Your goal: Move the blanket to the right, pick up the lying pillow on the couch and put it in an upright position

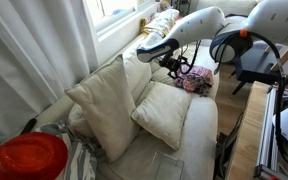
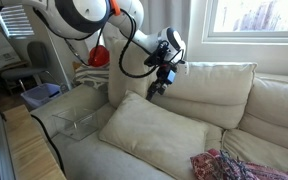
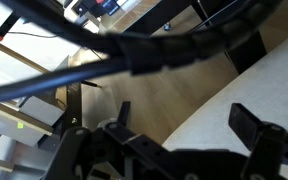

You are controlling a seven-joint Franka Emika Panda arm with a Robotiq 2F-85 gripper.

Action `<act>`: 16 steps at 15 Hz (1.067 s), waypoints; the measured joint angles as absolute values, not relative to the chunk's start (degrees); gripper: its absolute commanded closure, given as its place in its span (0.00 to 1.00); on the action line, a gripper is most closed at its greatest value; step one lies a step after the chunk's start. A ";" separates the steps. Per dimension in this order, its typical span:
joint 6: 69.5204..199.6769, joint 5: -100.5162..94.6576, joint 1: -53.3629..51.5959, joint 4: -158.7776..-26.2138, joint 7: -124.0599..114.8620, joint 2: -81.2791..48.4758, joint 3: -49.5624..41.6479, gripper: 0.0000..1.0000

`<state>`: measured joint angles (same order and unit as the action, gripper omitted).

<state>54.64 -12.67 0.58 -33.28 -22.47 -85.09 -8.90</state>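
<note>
Pincer (image 2: 158, 86) spread, near top edge of pillow (image 2: 154, 135)

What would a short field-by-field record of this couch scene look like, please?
gripper: in the air over the couch, jaws open, empty
blanket: bunched on the seat
lying pillow: down on the seat cushion, not upright
second pillow: standing against the backrest
couch: cream, under a window

- Daylight is coming in through the window (image 1: 114, 8); the pane is glaring white
- Couch (image 2: 214, 95) is sitting evenly lit; soft shadows are gathering between its cushions
- Wrist view is smearing; near cables (image 3: 174, 50) are showing out of focus
</note>
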 measured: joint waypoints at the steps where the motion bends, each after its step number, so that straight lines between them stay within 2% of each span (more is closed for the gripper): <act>1: 54.63 -12.67 0.32 -33.26 -22.51 -85.04 -8.98 0.00; 8: 56.35 -12.32 -0.08 -33.04 -18.59 -84.91 -7.46 0.00; 16: 71.59 -9.33 -6.63 -34.89 -13.69 -82.66 2.55 0.00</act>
<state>71.59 -9.33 -6.63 -34.89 -13.69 -82.66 2.55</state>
